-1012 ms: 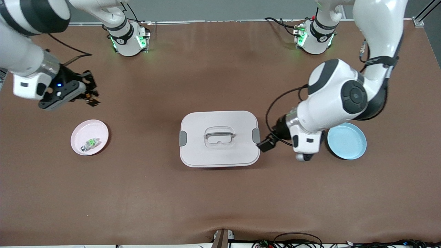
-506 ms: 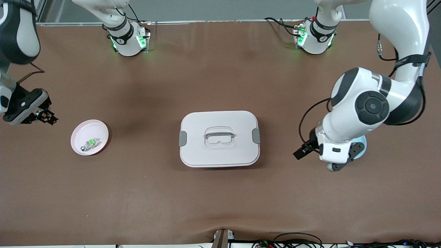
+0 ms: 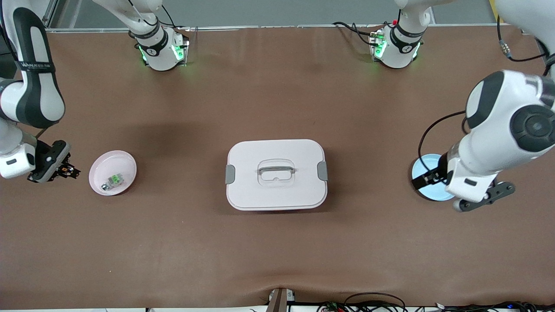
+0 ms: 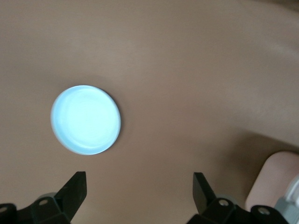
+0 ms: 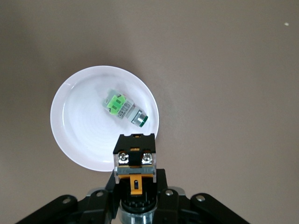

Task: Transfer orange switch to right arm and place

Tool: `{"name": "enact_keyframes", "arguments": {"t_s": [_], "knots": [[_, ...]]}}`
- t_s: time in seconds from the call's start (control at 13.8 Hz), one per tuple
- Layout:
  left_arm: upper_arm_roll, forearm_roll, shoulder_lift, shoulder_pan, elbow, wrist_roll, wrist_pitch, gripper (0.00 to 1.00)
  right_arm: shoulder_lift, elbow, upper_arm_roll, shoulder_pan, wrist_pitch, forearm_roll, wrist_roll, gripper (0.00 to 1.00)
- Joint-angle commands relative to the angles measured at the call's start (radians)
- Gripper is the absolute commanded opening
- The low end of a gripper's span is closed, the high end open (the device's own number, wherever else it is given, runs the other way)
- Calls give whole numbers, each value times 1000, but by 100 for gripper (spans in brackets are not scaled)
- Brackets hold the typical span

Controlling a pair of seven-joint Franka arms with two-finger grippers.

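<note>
The right claw (image 3: 69,171) is observed at the right arm's end of the worktop (image 3: 277,251), up in the air over the bare surface just beside the pink plate (image 3: 112,172). Its fingers are closed on the orange switch (image 3: 66,170), which is clamped between them; in the right wrist view the switch (image 5: 135,164) is seen with its orange face and two screws showing, overlapping the rim of the plate (image 5: 74,135). A silver-grey part with a green face (image 3: 113,180) is recorded lying in that plate. A lidded pale box (image 3: 276,174) with a handle and grey side clips is noted at the middle of the worktop. At the left arm's end, the left claw (image 3: 485,197) is held above the worktop, partly over the blue plate (image 3: 422,173). Its fingers (image 4: 74,189) are spread wide apart with nothing between them, as shown in the left wrist view, where the blue plate (image 4: 86,119) is seen bare.
</note>
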Motion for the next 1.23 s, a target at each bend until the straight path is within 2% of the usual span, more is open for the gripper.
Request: {"name": "enact_keyframes", "arguments": {"t_s": [0.0, 0.22, 0.29, 0.36, 0.51, 0.72, 0.87, 1.16], "knots": [[-4, 12, -83, 23, -20, 61, -99, 100, -23, -82, 20, -15, 60, -33, -84, 0], [-9, -8, -129, 77, -23, 140, -130, 100, -28, -168, 20, -13, 155, -47, -211, 3], [9, -33, -146, 71, -24, 197, -128, 100, -29, -188, 22, -9, 175, -50, -227, 6], [75, -51, -175, 42, -39, 260, -125, 100, -28, -203, 20, 0, 182, -68, -233, 6], [250, -100, -210, -88, -59, 366, -119, 100, -25, -213, 22, 2, 202, -129, -234, 10], [370, -165, -262, -159, -131, 429, -63, 100, -22, -239, 22, 2, 239, -146, -233, 12], [404, -197, -330, -162, -228, 483, 2, 100, -19, -271, 20, -1, 285, -154, -233, 12], [433, -235, -402, -185, -283, 492, 1, 100, 10, -315, 19, -12, 363, -154, -234, 12]]}}
